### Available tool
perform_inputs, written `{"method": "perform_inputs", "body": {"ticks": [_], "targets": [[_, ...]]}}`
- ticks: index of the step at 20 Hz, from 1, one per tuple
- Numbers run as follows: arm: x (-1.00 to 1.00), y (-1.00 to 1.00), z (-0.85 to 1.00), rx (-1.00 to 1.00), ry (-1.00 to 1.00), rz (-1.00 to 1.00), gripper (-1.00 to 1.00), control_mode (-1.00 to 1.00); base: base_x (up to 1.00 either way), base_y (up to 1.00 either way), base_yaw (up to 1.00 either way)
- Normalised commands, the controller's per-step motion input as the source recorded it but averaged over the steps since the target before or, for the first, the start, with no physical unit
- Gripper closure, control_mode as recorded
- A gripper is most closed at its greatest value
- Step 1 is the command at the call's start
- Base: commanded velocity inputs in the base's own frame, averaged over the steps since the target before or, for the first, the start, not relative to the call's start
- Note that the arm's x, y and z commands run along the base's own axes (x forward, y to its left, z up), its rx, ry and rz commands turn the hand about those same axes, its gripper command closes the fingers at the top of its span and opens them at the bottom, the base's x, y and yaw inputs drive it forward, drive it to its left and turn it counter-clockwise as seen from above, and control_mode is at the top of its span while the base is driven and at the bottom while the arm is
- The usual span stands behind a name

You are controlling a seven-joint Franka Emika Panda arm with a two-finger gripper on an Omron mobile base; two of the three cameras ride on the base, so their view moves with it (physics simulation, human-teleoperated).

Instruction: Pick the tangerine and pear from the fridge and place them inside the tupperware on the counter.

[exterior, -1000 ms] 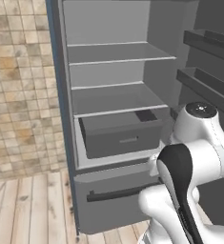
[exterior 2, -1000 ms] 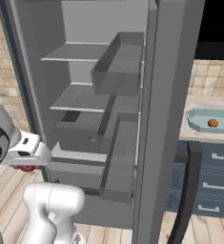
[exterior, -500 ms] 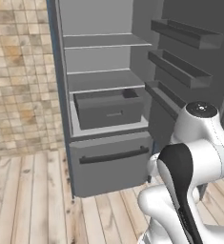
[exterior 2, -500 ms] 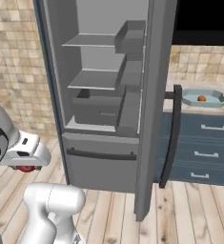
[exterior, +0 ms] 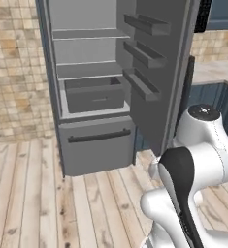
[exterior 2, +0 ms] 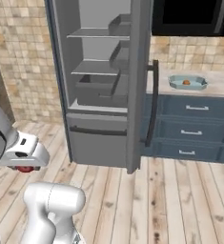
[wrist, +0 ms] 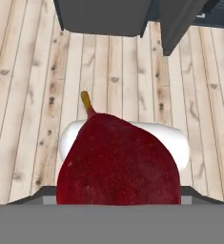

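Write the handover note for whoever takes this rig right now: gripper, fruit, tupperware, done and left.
Gripper: low by the base, shut on the pear, whose stem points away from the hand.
Fridge: door open, no fruit visible on the shelves or in the drawer.
Tupperware: on the counter, right of the fridge, with the tangerine inside.
Done: tangerine placed, pear picked.
Left: carry the pear to the counter and set it in the tupperware.

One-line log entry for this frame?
gripper: shut on pear | tangerine: in tupperware on counter | fridge: door open
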Motion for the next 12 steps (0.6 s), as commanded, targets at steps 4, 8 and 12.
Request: {"method": "perform_inputs", "body": {"ticks": [4,8,12], "targets": [[0.0,0.0,0.0,0.0,0.0,0.0,1.0,1.0,-0.51,-0.97,0.0],[0.0,0.0,0.0,0.0,0.0,0.0,1.0,1.0,-0.15,-1.0,0.0],[0.0,0.0,0.0,0.0,0.0,0.0,1.0,1.0,0.0,-1.0,0.0]]}}
